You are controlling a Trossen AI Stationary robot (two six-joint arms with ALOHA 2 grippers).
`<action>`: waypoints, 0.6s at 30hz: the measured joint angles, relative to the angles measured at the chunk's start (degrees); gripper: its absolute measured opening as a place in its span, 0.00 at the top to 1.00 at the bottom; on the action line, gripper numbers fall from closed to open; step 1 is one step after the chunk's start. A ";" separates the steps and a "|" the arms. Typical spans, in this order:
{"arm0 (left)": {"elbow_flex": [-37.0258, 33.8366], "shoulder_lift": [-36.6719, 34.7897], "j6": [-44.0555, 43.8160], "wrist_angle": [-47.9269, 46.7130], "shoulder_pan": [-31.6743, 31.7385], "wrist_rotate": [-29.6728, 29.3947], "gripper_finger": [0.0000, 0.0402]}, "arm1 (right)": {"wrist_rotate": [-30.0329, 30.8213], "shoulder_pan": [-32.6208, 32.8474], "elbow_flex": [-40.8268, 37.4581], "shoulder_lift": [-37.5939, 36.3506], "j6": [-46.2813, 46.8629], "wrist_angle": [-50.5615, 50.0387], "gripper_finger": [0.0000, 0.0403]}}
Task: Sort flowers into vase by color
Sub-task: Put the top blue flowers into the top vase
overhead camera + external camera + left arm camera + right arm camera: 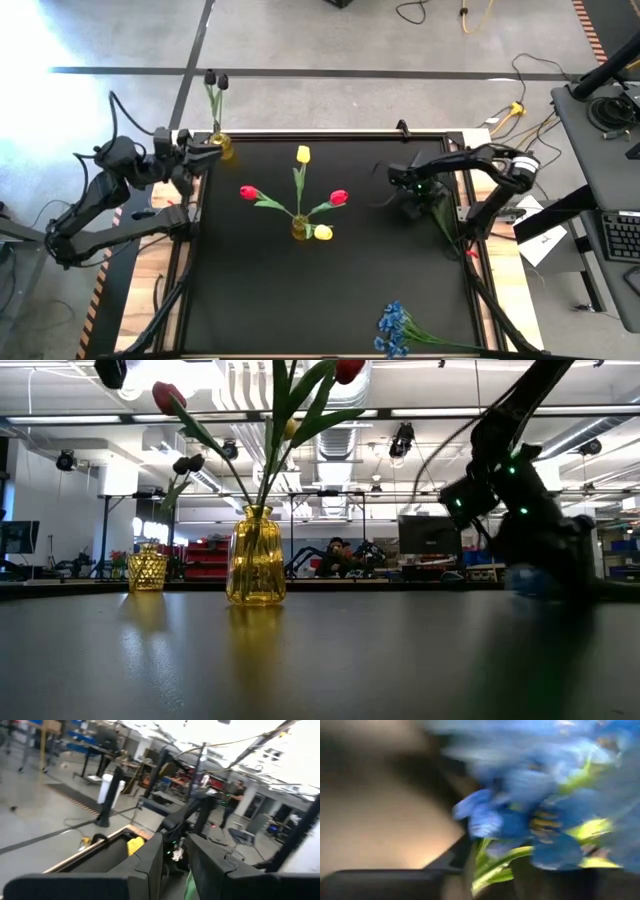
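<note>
A yellow glass vase [300, 229] [256, 556] stands mid-table and holds two red tulips [248, 192] and yellow tulips [303, 154] by their stems. A smaller yellow vase [221, 148] [147, 568] at the far left corner holds a dark-blossomed stem [214, 80]. My left gripper [203, 150] [175, 870] is beside that vase, with a narrow gap between its fingers; a green sliver shows in the gap. My right gripper [410, 203] [530, 565] [490, 880] is low over the table's right half, shut on the green stems just behind blue blossoms [530, 815]. Another blue bunch [394, 328] lies at the near edge. My right gripper has the green stems [492, 865] of the blue bunch between its two fingers, just behind the blossoms, which fill the wrist view ahead of the fingertips. In the low view a blue blur [522, 580] sits close to the tabletop under the gripper. The wrist view is blurred, so more cannot be told.
The black tabletop has a raised frame [330, 132] around it. Cables [520, 100] and a desk with a keyboard [622, 235] lie beyond the right edge. Bare table lies between the middle vase and the near edge.
</note>
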 joint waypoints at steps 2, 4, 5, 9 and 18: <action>-0.83 0.53 -0.88 0.00 0.00 -1.11 0.80 | 0.10 0.00 0.51 -2.65 -0.69 2.20 0.89; -1.88 1.20 -0.99 -0.07 0.00 -1.25 0.80 | -0.10 0.00 1.15 -5.66 -0.78 3.98 0.95; -2.37 1.60 -1.05 -0.16 0.00 -1.55 0.79 | -0.10 0.00 1.65 -7.19 -0.74 5.06 0.95; -3.40 3.65 -0.86 -0.13 0.00 -2.84 0.73 | -0.32 0.28 4.80 -13.11 0.03 9.92 0.96; -0.62 7.18 1.42 -10.12 0.00 -9.43 0.66 | -5.57 -0.02 10.77 -19.74 -0.60 47.42 0.97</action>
